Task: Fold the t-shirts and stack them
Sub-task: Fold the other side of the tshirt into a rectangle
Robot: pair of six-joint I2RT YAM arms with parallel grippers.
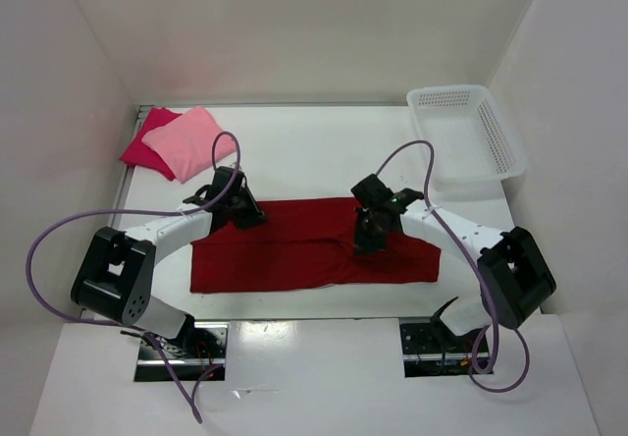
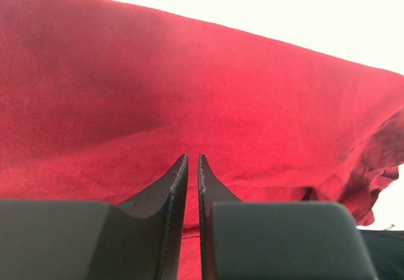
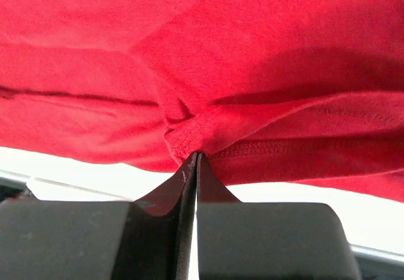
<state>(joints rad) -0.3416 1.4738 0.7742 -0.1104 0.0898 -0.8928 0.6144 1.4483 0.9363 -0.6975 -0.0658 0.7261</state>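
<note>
The dark red t-shirt [image 1: 304, 249] lies spread in a wide band across the middle of the table. My left gripper [image 1: 240, 210] is low at the shirt's back left edge. In the left wrist view its fingers [image 2: 193, 157] stand almost together, with red cloth [image 2: 189, 72] filling the slim gap. My right gripper [image 1: 368, 235] is down on the shirt's right half. It is shut [image 3: 196, 154] and empty, its tips at a bunched hem of the cloth [image 3: 208, 132]. A folded light pink t-shirt [image 1: 191, 141] rests on the folded crimson-pink t-shirt [image 1: 145, 153] at the back left.
A white mesh basket [image 1: 466, 132] stands at the back right corner. White walls close in the table [image 1: 314, 146] on three sides. Purple cables loop up from both arms.
</note>
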